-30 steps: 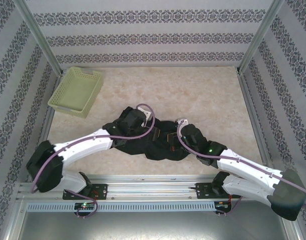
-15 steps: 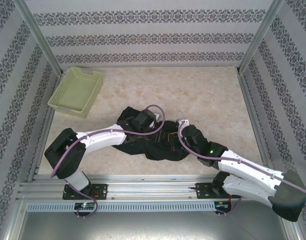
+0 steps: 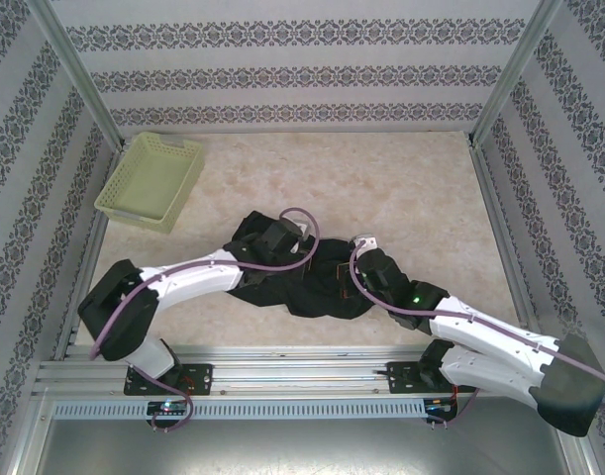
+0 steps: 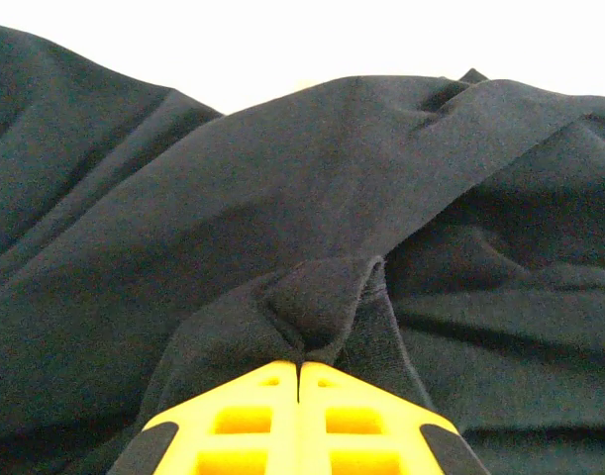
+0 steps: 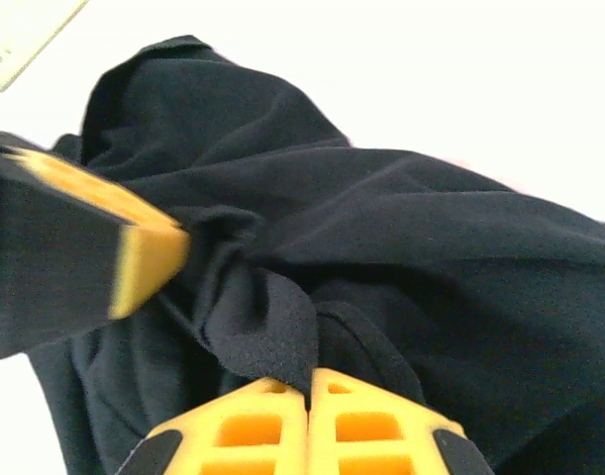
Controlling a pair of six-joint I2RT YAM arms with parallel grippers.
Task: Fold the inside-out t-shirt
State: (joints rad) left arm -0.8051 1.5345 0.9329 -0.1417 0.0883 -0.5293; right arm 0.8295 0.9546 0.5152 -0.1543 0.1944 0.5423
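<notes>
Left wrist view: our left hand is pinched shut on a fold of the inside-out t-shirt. Our right hand likewise clamps a fold. The shirt lies bunched on the table, between both arms. We judge it best to draw the pinches apart evenly, keeping them low.

**Basket, desk and surround**

A pale yellow-green lattice basket sits empty at the far left corner of the desk, turned at a slant to the edges. The desk top is a mottled beige, stone-like surface. Walls papered in grey ornamental bands enclose it on three sides. Slanting metal posts rise at the far corners, and aluminium rails run along the near edge.
</notes>
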